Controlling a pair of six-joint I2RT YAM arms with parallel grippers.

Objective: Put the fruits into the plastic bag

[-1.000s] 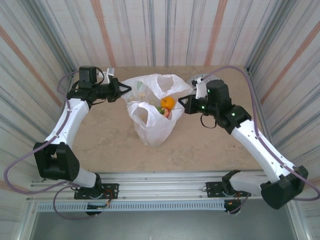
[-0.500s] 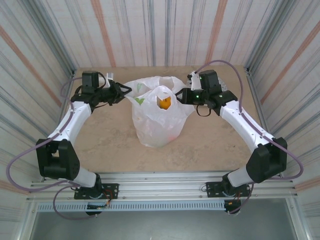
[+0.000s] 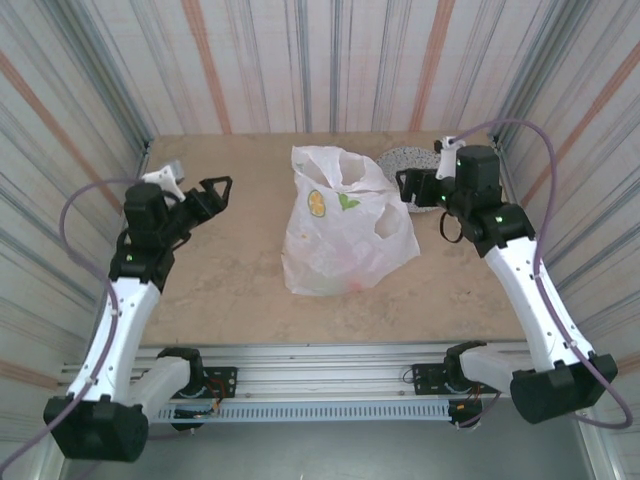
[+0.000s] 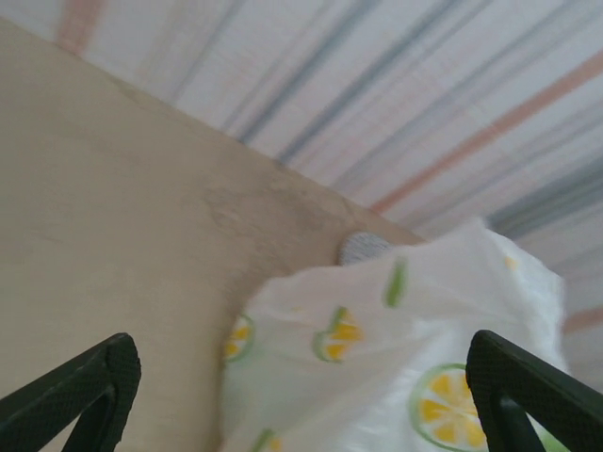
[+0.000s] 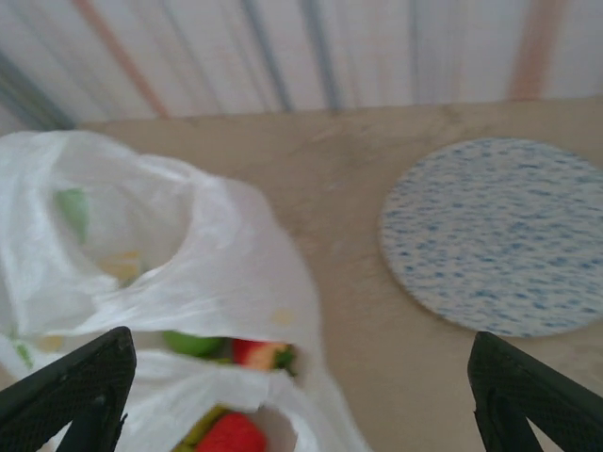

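The plastic bag point(image 3: 340, 225), white with lemon-slice prints, stands slumped at the middle of the table with its handle loops fallen loose. Fruits show faintly through it; in the right wrist view a green fruit point(image 5: 193, 344) and red fruits point(image 5: 232, 435) lie inside the plastic bag point(image 5: 151, 273) behind a gap in its folds. My left gripper point(image 3: 212, 192) hangs open to the left of the bag, apart from it, with the plastic bag point(image 4: 396, 348) ahead of its open left gripper point(image 4: 301, 414). My right gripper point(image 3: 408, 186) is open just right of the bag's top, holding nothing.
A round grey speckled plate point(image 3: 412, 160) lies at the back right, under and behind the right gripper; it is the plate point(image 5: 509, 235) in the right wrist view and a sliver of plate point(image 4: 363, 248) behind the bag in the left. Striped walls enclose the table.
Both grippers opened, let go of the bag's handles and drew back outward. The bag's mouth fell shut and the bag slumped; the orange fruit seen at its opening is now covered.
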